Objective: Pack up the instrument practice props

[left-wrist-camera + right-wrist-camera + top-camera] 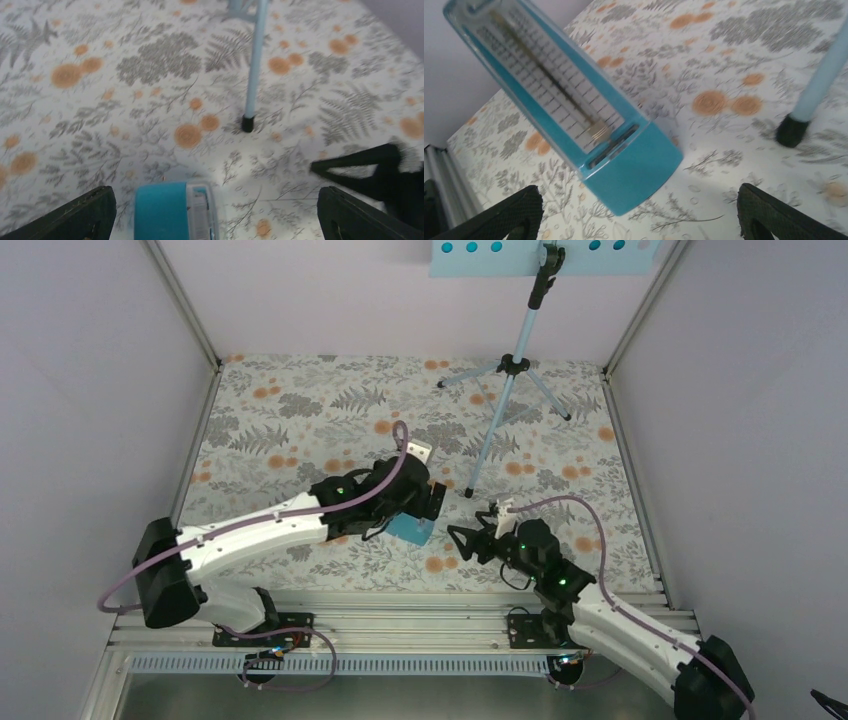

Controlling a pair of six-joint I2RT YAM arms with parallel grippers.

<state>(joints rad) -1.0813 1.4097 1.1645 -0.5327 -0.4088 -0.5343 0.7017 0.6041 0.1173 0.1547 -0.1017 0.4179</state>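
Observation:
The teal wedge-shaped metronome (412, 530) stands on the floral table under my left wrist. In the left wrist view the metronome (172, 210) sits between my spread fingers, nearer the left one; my left gripper (215, 222) is open and not touching it. My right gripper (465, 540) is open just right of the metronome (574, 105), which takes up the left part of the right wrist view ahead of my right gripper (639, 222). The light blue music stand (513, 365) stands at the back right, its perforated desk (540, 255) cut off by the top edge. Teal shows through the desk's holes; separate pages cannot be made out.
The near leg of the stand ends in a black foot (468, 492) just beyond both grippers; the foot also shows in the left wrist view (247, 123) and the right wrist view (791, 131). Plain walls and metal posts (190, 310) enclose the table. A rail (400, 605) runs along the near edge.

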